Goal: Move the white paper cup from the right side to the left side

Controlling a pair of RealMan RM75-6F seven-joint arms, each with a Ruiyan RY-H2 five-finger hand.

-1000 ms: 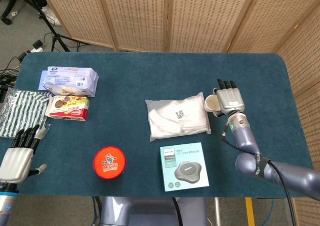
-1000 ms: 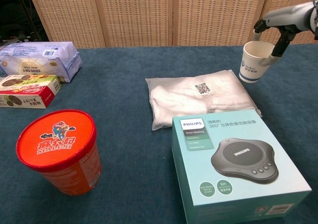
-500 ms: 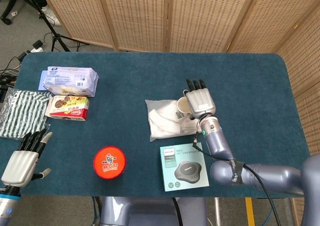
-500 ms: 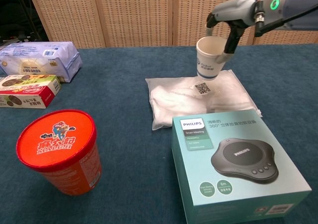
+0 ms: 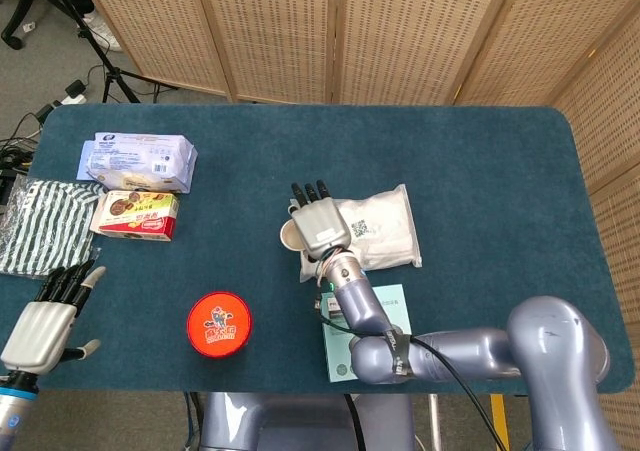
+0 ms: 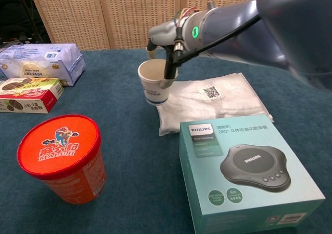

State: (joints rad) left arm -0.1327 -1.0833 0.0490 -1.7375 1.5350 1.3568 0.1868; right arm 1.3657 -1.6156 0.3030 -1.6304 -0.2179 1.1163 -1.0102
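My right hand (image 5: 318,225) holds the white paper cup (image 5: 292,236) above the table, near the left edge of the white plastic bag (image 5: 375,227). In the chest view the cup (image 6: 154,82) hangs upright, mouth open, with my right hand's fingers (image 6: 169,68) and thumb gripping its sides from outside. My left hand (image 5: 45,314) hovers over the front left corner, fingers apart, holding nothing. It does not show in the chest view.
A red-lidded tub (image 5: 219,322) stands front left, and the teal Philips box (image 6: 249,167) front centre. Snack packs (image 5: 138,214) and a blue-white bag (image 5: 140,159) lie at the far left, with striped cloth (image 5: 35,221) beside them. The white bag (image 6: 207,104) lies mid-table.
My right hand has carried the cup leftward from the table's right side, over the white bag, to its left edge. The left hand has barely shifted.
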